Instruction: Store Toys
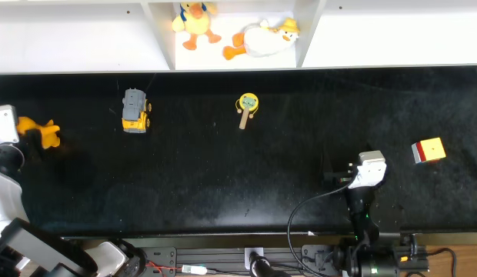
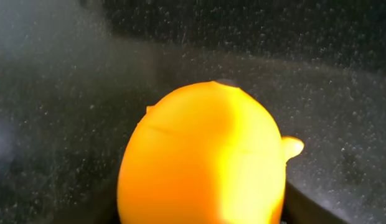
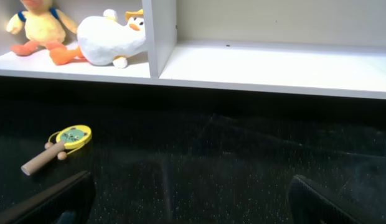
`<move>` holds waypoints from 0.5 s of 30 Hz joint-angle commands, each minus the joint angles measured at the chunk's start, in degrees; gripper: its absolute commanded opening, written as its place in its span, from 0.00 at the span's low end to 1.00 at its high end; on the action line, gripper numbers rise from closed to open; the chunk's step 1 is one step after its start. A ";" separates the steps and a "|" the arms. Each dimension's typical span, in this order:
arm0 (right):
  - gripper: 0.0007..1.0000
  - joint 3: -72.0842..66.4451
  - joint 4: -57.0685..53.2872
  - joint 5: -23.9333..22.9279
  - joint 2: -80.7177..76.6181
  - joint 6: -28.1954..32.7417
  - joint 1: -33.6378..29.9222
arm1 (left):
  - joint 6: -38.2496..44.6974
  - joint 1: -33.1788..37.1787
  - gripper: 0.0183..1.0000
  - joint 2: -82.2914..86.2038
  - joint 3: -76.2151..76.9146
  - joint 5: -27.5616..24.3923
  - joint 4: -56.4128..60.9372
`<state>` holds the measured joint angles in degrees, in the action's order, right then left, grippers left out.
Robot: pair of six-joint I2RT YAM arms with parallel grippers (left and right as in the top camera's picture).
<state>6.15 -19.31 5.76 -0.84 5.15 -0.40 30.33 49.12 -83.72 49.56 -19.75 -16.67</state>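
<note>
The white shelf runs along the far side of the black mat, and everything but the ducks is placed off it. Two plush ducks are in its middle bay, a yellow duck and a white duck lying right against the bay's wall.

Out front of the shelf, well toward its left end, the left gripper is right at the orange toy. Can't tell from here whether it's actually clamped on.

The right gripper sits farthest from the shelf, below its right bay, jaws spread wide, nothing in them.

The truck is parked close in front of the shelf's left bay, roughly between the orange toy and the ducks' bay. A cube sits off toward the shelf's right end. The little rattle lies just before the middle bay.

From above the orange toy looks lumpy; the left wrist camera has it smooth, round, with a small nub. The right wrist camera looks level into the bays, ducks and rattle ahead.
</note>
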 commanded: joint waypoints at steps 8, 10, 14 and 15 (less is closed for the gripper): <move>1.00 -0.37 0.33 0.61 0.63 -0.02 -0.37 | -7.98 -0.76 0.22 5.01 1.95 -4.22 -1.68; 1.00 -0.37 0.33 0.61 0.63 -0.02 -0.37 | -9.86 -1.75 0.22 6.03 3.87 -4.24 -4.37; 1.00 -0.37 0.33 0.61 0.63 -0.02 -0.37 | -11.08 -5.07 0.22 5.86 10.58 -3.65 -10.34; 1.00 -0.37 0.33 0.61 0.63 -0.02 -0.37 | -11.80 -6.32 0.22 5.62 12.55 -2.32 -11.13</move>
<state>6.15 -19.31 5.78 -0.84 5.13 -0.40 21.69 45.19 -79.37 56.27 -22.13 -27.05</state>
